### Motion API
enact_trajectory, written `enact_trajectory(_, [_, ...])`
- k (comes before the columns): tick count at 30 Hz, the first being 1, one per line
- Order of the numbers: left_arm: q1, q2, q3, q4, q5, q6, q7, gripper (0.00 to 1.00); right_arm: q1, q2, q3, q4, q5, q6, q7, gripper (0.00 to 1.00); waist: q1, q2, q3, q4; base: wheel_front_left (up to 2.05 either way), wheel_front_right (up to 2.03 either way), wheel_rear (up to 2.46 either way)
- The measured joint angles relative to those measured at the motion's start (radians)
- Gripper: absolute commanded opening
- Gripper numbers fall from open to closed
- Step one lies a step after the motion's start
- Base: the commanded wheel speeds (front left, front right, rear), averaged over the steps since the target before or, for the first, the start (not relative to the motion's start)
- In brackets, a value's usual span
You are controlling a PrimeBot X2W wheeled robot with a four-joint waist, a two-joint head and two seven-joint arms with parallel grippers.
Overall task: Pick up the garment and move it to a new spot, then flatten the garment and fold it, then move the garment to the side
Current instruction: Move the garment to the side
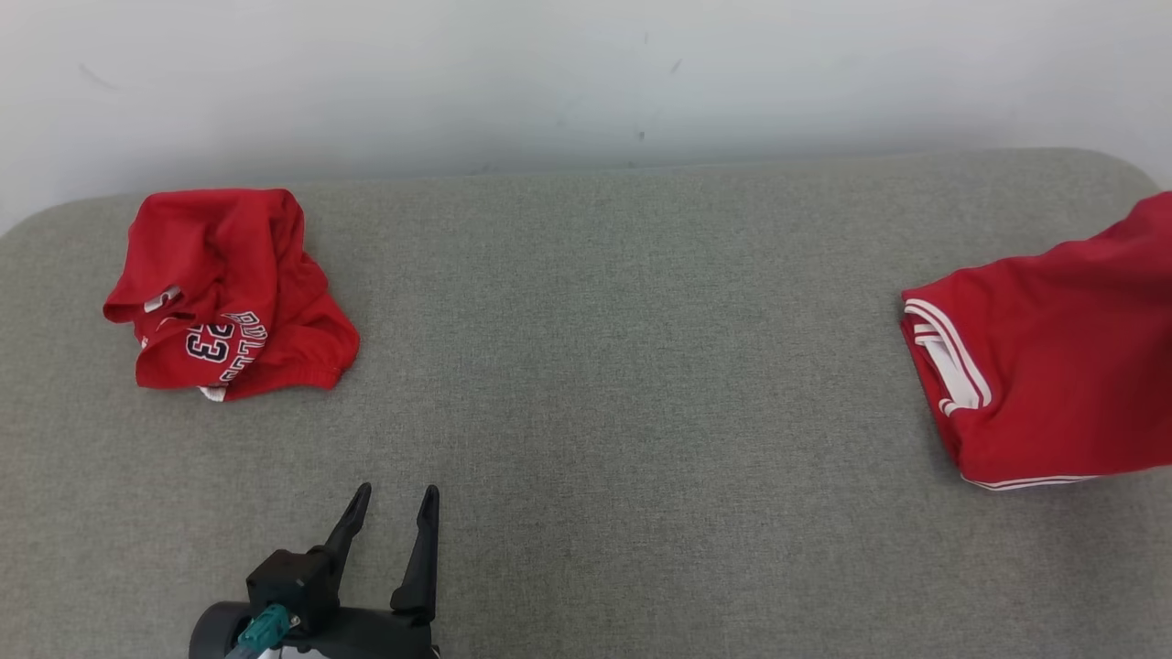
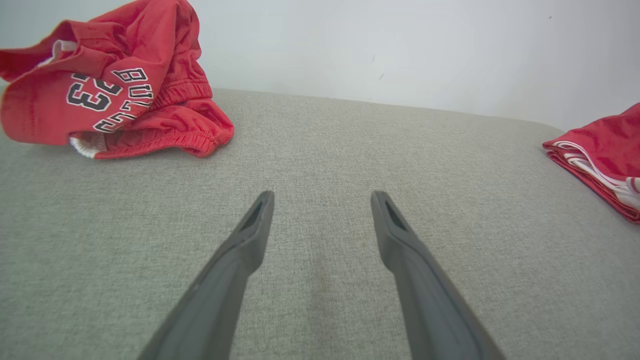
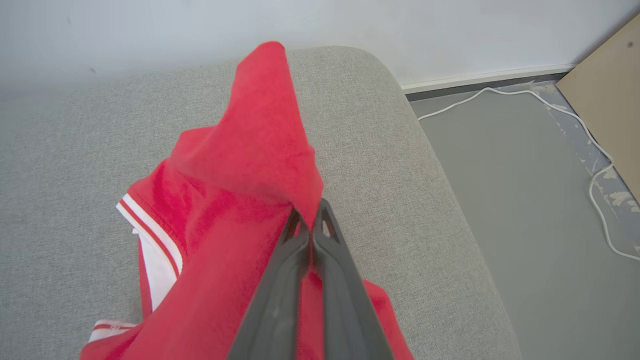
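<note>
The right wrist view gives what the head view leaves unclear: the right gripper [image 3: 310, 216] has its two dark fingers pressed tip to tip, pinching a fold of the red garment [image 3: 235, 210], and a peak of cloth stands up beyond the tips. The same view looks past the rounded right corner of the grey pad [image 3: 400, 210] to a grey floor [image 3: 525, 210], a white cable [image 3: 505, 92] snaking across it and a pale wooden board [image 3: 607, 95] leaning in at the far side.

From the head view the red garment [image 1: 1053, 366] lies at the right end of the grey pad [image 1: 623, 366], with its far part rising off the surface. It is smooth, slightly shiny knit, layered flat, with white stripe trim along the edges facing the pad's middle.

At the left end of the pad, towards its back edge, sits a crumpled jersey [image 1: 229, 293], bunched into a loose heap. The left wrist view [image 2: 115, 85] shows its mesh weave, ribbed hem and dark lettering with a 23.

The left gripper [image 1: 397, 494] hangs over the pad's front edge with fingers spread wide and nothing between them. Its own view [image 2: 322, 197] shows the tapered tips over coarse woven upholstery. A plain white wall [image 1: 586, 82] runs behind the pad, and the stretch of pad between the two garments is bare
</note>
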Motion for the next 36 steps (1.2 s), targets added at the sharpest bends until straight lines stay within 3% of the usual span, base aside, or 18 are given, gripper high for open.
enact_trajectory(20, [-0.029, 0.001, 0.003, -0.003, 0.021, -0.009, 0.000, 1.00, -0.042, -0.013, 0.049, 0.140, -0.081, -0.014, -0.036, 0.00, 0.0000, 0.0000, 0.048, 0.039, 0.00, 0.00, 0.00])
enact_trajectory(21, [-0.029, 0.001, 0.003, -0.003, 0.021, -0.009, 0.000, 1.00, -0.045, -0.013, 0.053, 0.145, -0.085, -0.014, -0.038, 0.04, 0.0001, 0.0000, 0.049, 0.040, 0.00, 0.00, 0.00])
enact_trajectory(22, [-0.029, 0.001, 0.003, -0.002, 0.021, -0.009, 0.000, 1.00, -0.051, -0.013, 0.059, 0.153, -0.093, -0.014, -0.039, 0.32, 0.0001, 0.0000, 0.049, 0.041, 0.00, 0.00, 0.00])
enact_trajectory(23, [-0.029, 0.001, 0.003, -0.001, 0.021, -0.009, 0.000, 1.00, -0.057, -0.014, 0.063, 0.159, -0.100, -0.014, -0.041, 0.44, 0.0001, 0.0000, 0.050, 0.042, 0.00, 0.00, 0.00])
enact_trajectory(24, [-0.029, 0.001, 0.002, 0.000, 0.021, -0.009, 0.000, 1.00, -0.059, -0.014, 0.064, 0.161, -0.101, -0.014, -0.045, 0.93, 0.0001, 0.0000, 0.050, 0.043, 0.00, 0.00, 0.00])
enact_trajectory(25, [-0.029, 0.001, 0.003, 0.001, 0.021, -0.009, 0.000, 1.00, -0.060, -0.014, 0.066, 0.164, -0.102, -0.014, -0.045, 1.00, 0.0000, 0.0000, 0.050, 0.044, 0.00, 0.00, 0.00])
enact_trajectory(36, [-0.029, -0.002, 0.008, 0.021, 0.020, -0.009, 0.000, 1.00, -0.074, 0.005, 0.084, 0.200, -0.122, -0.015, -0.061, 1.00, -0.0002, -0.0001, 0.027, 0.041, 0.00, 0.00, 0.00])
